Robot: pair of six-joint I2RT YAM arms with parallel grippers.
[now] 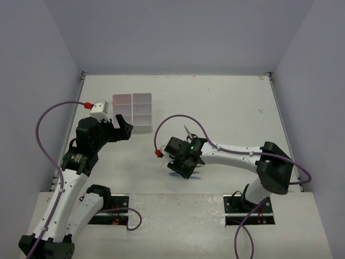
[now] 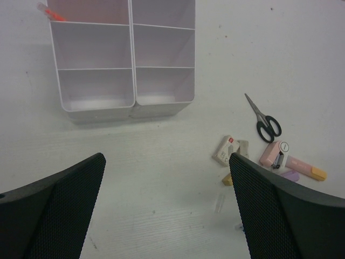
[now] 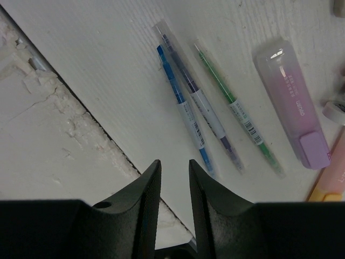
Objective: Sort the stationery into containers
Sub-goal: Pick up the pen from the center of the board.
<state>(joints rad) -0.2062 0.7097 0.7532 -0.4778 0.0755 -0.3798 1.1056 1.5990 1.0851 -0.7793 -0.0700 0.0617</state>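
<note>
Black right gripper [image 3: 173, 164]: fingers nearly together, narrow gap, nothing between; hovers over table [image 2: 302, 43], near-right of tray [image 2: 132, 70]. Blue pen [image 3: 183, 108], green pen [image 3: 237, 110], purple marker [image 3: 294, 102] lie side by side just beyond it. Scissors [image 2: 264, 118] closer to tray, same side. Left gripper [image 2: 166, 159] spread wide, empty, before tray. Red pen [image 2: 51, 12] in tray's far-left compartment.

We see a white desk [image 1: 232, 102] boxed in by plain, pale lavender-grey walls: a back wall [image 1: 178, 32], a left wall [image 1: 27, 75] and a right wall [image 1: 321, 75]. A lighter white ledge [image 1: 178, 216] runs along the near side. In the right wrist view we see a rough white surface [image 3: 48, 140], chipped and crumbly at its edge, meeting the desk's ribbed top. The light is soft and even.
</note>
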